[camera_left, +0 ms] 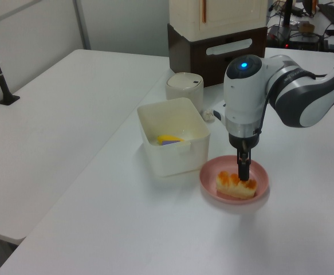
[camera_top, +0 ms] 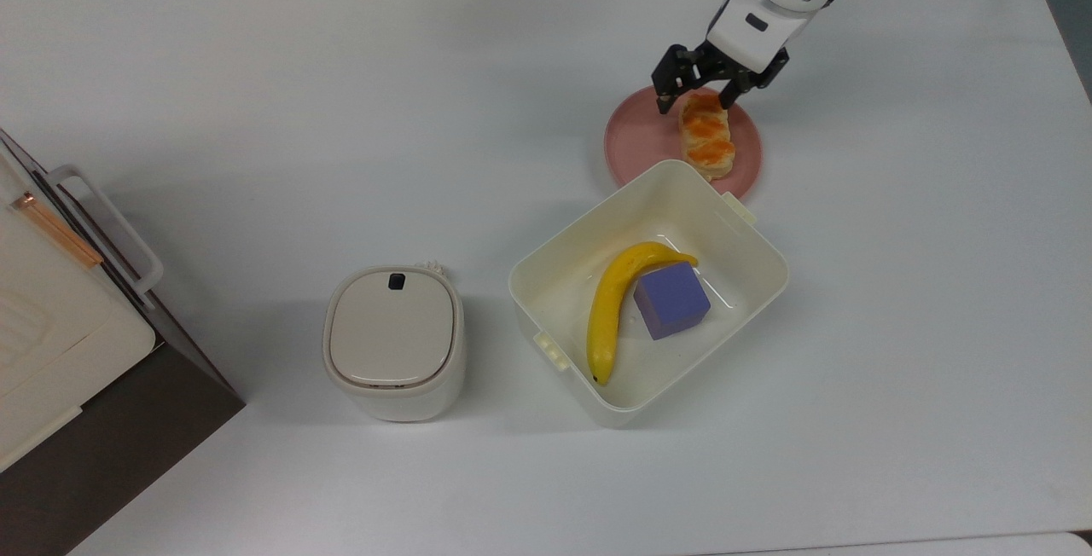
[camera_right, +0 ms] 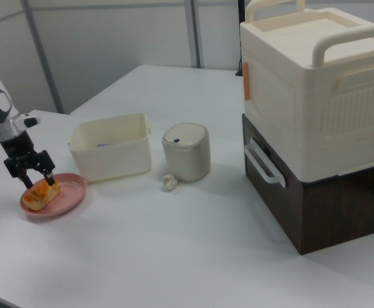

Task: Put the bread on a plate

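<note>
The bread [camera_top: 706,135] lies flat on the plate [camera_top: 636,142], near the table's far edge in the top view. Its long axis runs from the gripper [camera_top: 693,99] toward the tub [camera_top: 751,232]. The fingers [camera_top: 663,101] are spread wide, straddling the bread's far end and apparently holding nothing. The tub holds a banana [camera_top: 610,309] and a purple block [camera_top: 671,300].

Bright, even overhead light; the white desk [camera_top: 256,95] shows mild glare, and soft shadows lie under the pincer [camera_top: 695,100]; focus slightly soft.
</note>
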Robot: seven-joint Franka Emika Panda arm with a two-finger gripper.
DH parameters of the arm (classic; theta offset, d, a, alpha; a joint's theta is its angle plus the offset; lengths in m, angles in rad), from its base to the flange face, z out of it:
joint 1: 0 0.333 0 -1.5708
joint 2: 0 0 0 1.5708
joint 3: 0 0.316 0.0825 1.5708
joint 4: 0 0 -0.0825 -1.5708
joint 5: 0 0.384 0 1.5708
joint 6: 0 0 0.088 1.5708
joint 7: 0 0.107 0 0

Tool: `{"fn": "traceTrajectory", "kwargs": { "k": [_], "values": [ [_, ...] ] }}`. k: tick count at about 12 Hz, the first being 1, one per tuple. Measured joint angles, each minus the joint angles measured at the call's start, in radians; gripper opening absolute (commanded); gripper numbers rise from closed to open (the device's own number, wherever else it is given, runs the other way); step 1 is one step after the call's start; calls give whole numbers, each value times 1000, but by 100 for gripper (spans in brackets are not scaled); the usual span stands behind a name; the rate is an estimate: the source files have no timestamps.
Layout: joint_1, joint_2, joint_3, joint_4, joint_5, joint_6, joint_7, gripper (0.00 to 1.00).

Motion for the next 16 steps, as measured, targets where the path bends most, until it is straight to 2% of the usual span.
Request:
{"fn": "traceTrajectory", "kwargs": {
  "k": [4,6,7,9,13,16],
  "values": [
    [-66,-118,-2,25,-6,-242,-311,99],
    [-118,-169,-8,25,-5,-291,-432,100],
    [-145,-183,-31,30,-5,-292,-467,100],
    [-205,-186,-60,76,16,-292,-479,100],
    [-419,-155,-97,274,165,-292,-486,100],
    [-498,-76,-117,399,188,-282,-488,100]
  ]
}}
